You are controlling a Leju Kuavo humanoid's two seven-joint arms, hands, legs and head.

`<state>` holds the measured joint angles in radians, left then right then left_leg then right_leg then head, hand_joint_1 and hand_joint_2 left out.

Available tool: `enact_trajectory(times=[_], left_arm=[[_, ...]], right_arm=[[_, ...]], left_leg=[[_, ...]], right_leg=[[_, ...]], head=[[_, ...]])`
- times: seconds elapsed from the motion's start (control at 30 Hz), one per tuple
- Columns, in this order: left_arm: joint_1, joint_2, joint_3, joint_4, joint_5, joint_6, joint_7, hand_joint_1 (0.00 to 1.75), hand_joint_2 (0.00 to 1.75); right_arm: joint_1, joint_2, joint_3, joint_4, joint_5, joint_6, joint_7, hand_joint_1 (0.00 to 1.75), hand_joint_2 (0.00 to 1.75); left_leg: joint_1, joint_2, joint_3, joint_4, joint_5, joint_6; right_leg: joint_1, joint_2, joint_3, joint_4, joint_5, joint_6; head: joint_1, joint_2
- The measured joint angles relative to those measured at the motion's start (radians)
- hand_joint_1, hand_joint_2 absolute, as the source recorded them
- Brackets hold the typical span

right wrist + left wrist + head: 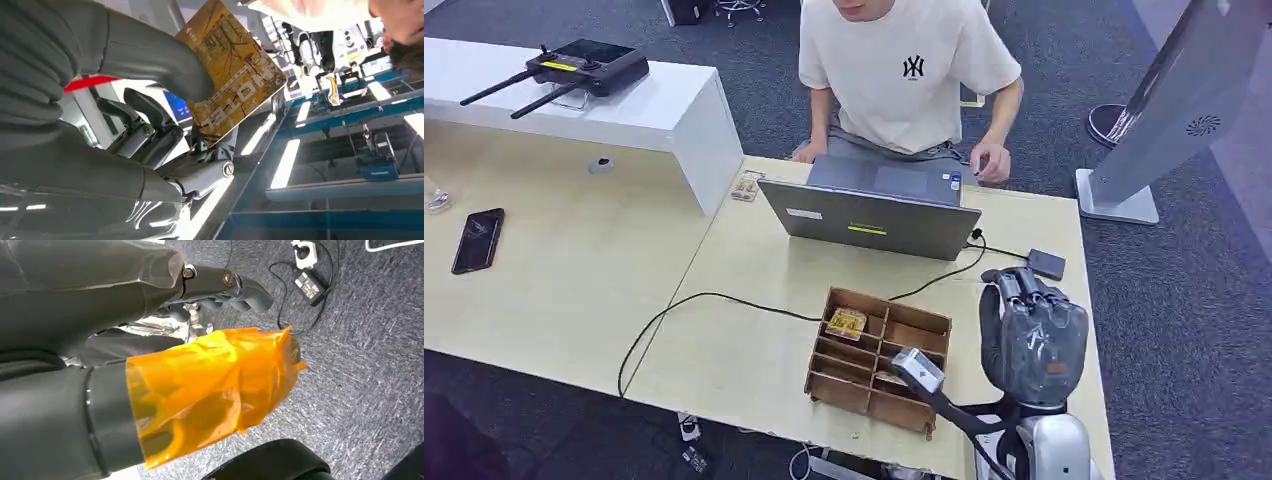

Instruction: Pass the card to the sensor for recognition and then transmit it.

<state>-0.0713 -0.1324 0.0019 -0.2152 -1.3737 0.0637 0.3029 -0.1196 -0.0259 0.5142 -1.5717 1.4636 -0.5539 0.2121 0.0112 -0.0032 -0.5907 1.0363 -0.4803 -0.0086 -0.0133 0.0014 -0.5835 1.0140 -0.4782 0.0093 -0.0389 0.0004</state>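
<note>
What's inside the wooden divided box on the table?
The wooden box holds a stack of yellow cards in one far compartment. A near middle compartment holds a flat card-like item, and the other visible compartments look empty. The right arm covers part of the near corner, so that stays unknown.

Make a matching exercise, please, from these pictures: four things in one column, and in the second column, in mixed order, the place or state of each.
Things:
1. card
2. laptop
3. black phone
4. wooden organiser box

Places or states:
A. lies flat on the left part of the table
B. pinched by the right hand
C. stands open in front of the seated person
D. near the table's front edge, with yellow cards in one compartment

Pairs: 1-B, 2-C, 3-A, 4-D
</note>
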Motion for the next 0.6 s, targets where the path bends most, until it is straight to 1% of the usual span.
enact_trajectory(times=[0.03, 0.1, 0.17, 0.27, 0.37, 0.5, 0.53, 0.6], left_arm=[[0.001, -0.001, 0.001, 0.0, 0.002, 0.005, 0.005, 0.0, 0.0], [0.004, -0.007, 0.003, 0.0, 0.004, 0.023, 0.032, 0.0, 0.0], [0.009, -0.018, 0.009, 0.0, 0.007, 0.04, 0.048, 0.0, 0.0], [0.017, -0.027, 0.014, 0.0, 0.018, 0.06, 0.051, 0.0, 0.0], [0.023, -0.03, 0.031, 0.0, 0.034, 0.077, 0.052, 0.0, 0.0], [0.035, -0.035, 0.057, 0.0, 0.06, 0.101, 0.049, 0.0, 0.0], [0.038, -0.035, 0.063, 0.0, 0.063, 0.106, 0.046, 0.0, 0.0], [0.042, -0.035, 0.072, 0.0, 0.066, 0.111, 0.043, 0.0, 0.0]], right_arm=[[0.01, 0.008, -0.009, -0.01, -0.032, -0.012, -0.011, 1.75, 1.75], [0.031, 0.024, -0.028, -0.034, -0.114, -0.036, -0.037, 1.75, 1.75], [0.059, 0.034, -0.05, -0.066, -0.265, -0.07, -0.082, 1.75, 1.75], [0.104, 0.044, -0.085, -0.11, -0.436, -0.088, -0.148, 1.75, 1.75], [0.162, 0.056, -0.119, -0.158, -0.574, -0.075, -0.193, 1.75, 1.75], [0.257, 0.058, -0.166, -0.227, -0.785, -0.045, -0.218, 1.75, 1.75], [0.279, 0.058, -0.177, -0.241, -0.822, -0.045, -0.225, 1.75, 1.75], [0.315, 0.058, -0.194, -0.264, -0.851, -0.045, -0.236, 1.75, 1.75]], left_leg=[[0.0, 0.0, 0.0, 0.0, 0.0, 0.0], [0.0, 0.0, 0.0, 0.0, 0.0, 0.0], [0.0, 0.0, 0.0, 0.0, 0.0, 0.0], [0.0, 0.0, 0.0, 0.0, -0.001, 0.0], [0.0, 0.0, 0.0, 0.0, -0.001, 0.0], [0.0, -0.001, -0.001, 0.0, -0.001, 0.001], [0.0, -0.001, -0.001, 0.0, -0.001, 0.001], [0.0, 0.0, -0.001, 0.0, -0.001, 0.001]], right_leg=[[0.0, 0.0, 0.0, 0.0, 0.0, 0.0], [0.0, 0.0, 0.0, 0.0, 0.0, 0.0], [0.0, 0.0, 0.0, 0.0, 0.0, 0.0], [0.0, 0.0, 0.0, 0.0, 0.0, 0.0], [0.0, -0.001, 0.0, 0.0, 0.0, 0.0], [0.0, -0.001, 0.0, 0.0, -0.001, 0.0], [0.0, -0.001, 0.0, 0.0, -0.001, 0.0], [0.0, 0.0, 0.0, 0.0, -0.001, 0.0]], head=[[0.0, 0.0], [0.0, 0.0], [0.0, 0.0], [0.0, 0.0], [0.0, 0.0], [0.0, 0.0], [0.0, 0.0], [0.0, 0.0]])
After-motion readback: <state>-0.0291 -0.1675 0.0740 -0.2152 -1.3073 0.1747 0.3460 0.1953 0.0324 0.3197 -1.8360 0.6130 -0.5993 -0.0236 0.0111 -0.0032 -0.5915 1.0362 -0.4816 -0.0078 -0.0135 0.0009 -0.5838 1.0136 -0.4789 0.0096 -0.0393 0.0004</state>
